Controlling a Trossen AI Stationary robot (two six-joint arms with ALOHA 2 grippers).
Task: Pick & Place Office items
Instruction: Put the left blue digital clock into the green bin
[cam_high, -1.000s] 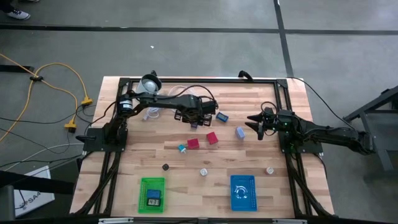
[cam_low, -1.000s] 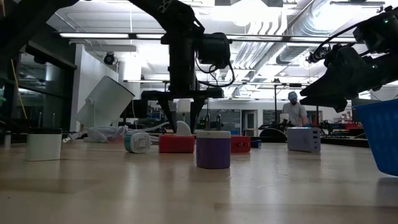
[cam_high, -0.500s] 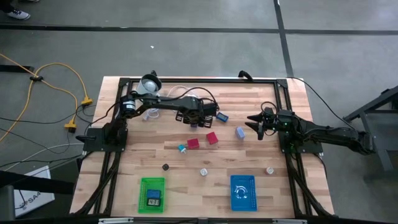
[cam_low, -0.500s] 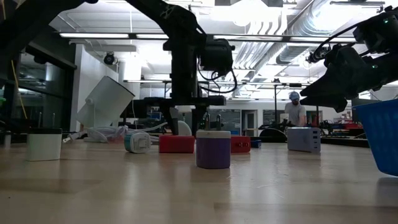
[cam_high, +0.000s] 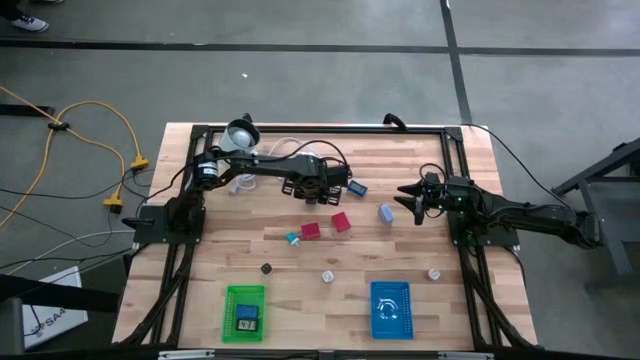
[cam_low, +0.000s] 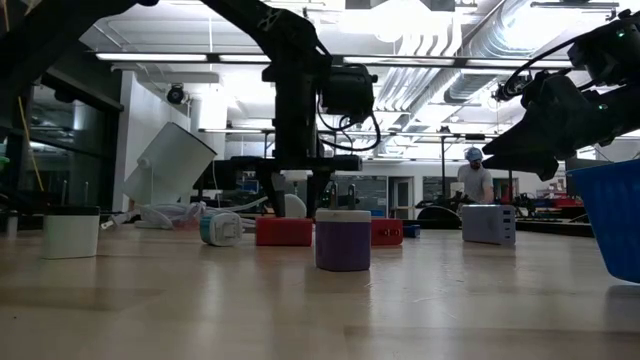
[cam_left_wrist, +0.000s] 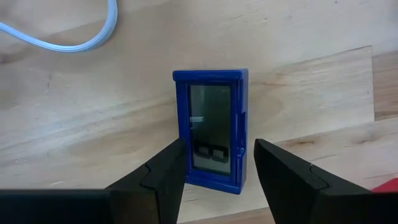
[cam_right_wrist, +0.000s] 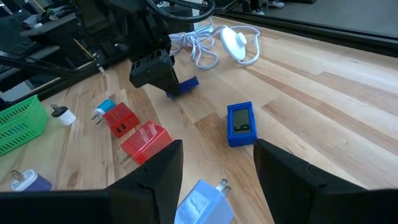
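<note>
My left gripper (cam_left_wrist: 219, 169) is open and low over the table's far middle (cam_high: 312, 196). Its fingers stand on either side of a blue blocky piece with a grey window (cam_left_wrist: 211, 134) that lies flat on the wood; I see no touch. My right gripper (cam_right_wrist: 217, 167) is open and waits above the right side (cam_high: 413, 204). A second blue piece (cam_high: 357, 187), two red blocks (cam_high: 311, 230) (cam_high: 342, 221), a pale blue plug (cam_high: 386, 211) and small round pieces (cam_high: 327, 276) (cam_high: 266, 268) lie scattered on the table.
A green basket (cam_high: 245, 312) and a blue basket (cam_high: 390, 310) sit at the near edge, each with something inside. The coiled white cable (cam_right_wrist: 211, 43) and the pale round container (cam_high: 240, 133) lie at the far left. A person stands in the room behind (cam_low: 472, 175).
My left gripper has come down toward the table over the blue piece, then held still. The right arm has kept still.
</note>
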